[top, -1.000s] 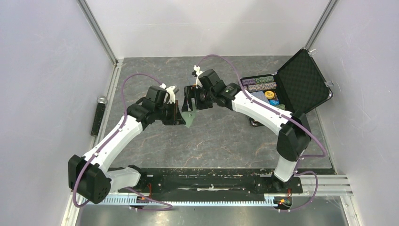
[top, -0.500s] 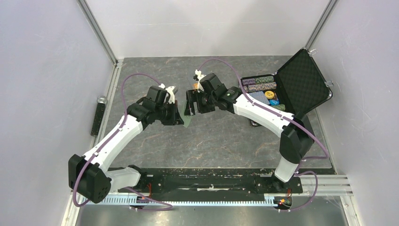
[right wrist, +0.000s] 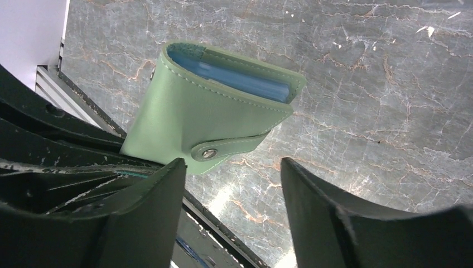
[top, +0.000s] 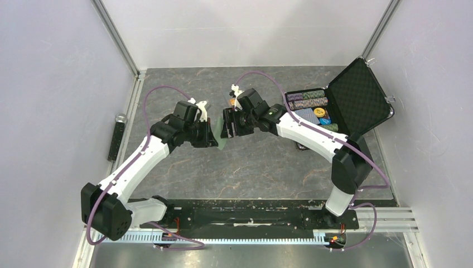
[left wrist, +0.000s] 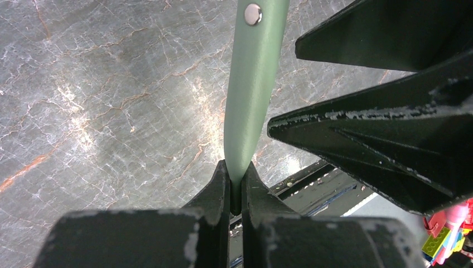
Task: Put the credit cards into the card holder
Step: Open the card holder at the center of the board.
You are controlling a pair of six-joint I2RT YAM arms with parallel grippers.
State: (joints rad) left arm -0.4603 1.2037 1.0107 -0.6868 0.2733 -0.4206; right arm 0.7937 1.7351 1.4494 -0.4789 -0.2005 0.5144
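The card holder (right wrist: 189,123) is a pale green wallet held above the table, blue pockets showing at its upper edge, its snap tab (right wrist: 223,149) lying across the front. My left gripper (left wrist: 235,167) is shut on one edge of it, with the card holder (left wrist: 254,100) standing edge-on out of the jaws. My right gripper (right wrist: 231,167) is open just short of it, nothing between its fingers. From above, the card holder (top: 221,140) shows as a thin green sliver between the left gripper (top: 215,137) and the right gripper (top: 227,125). The credit cards are mostly hidden behind the right gripper.
An open black hard case (top: 357,95) with rows of poker chips (top: 307,99) sits at the back right. A black microphone lies by the left rail. White walls close in the dark marbled table (top: 251,162) on three sides.
The right gripper's jaws have narrowed somewhat and its wrist has shifted slightly toward the card holder. The left gripper holds the card holder in the same place.
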